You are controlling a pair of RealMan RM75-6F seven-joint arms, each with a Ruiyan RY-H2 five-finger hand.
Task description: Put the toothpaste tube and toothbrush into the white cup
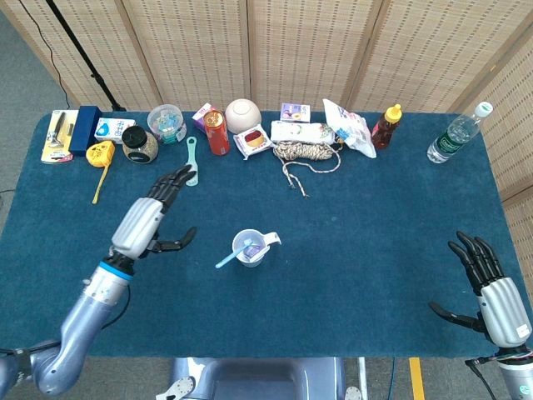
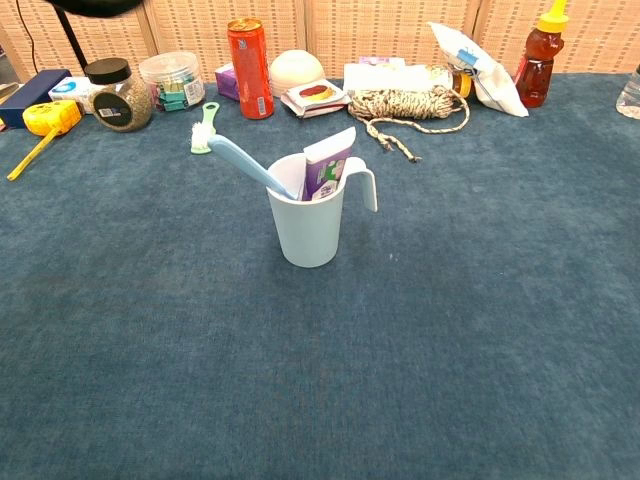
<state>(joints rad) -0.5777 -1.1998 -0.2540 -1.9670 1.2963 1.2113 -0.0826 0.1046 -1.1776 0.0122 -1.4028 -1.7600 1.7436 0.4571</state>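
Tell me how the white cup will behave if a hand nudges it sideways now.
The white cup is tall and narrow, so it probably tips rather than slides on the blue cloth. The toothbrush leans far out over its rim, likely pulling it that way. It looks like thin plastic, so probably light; the toothpaste tube adds little ballast.
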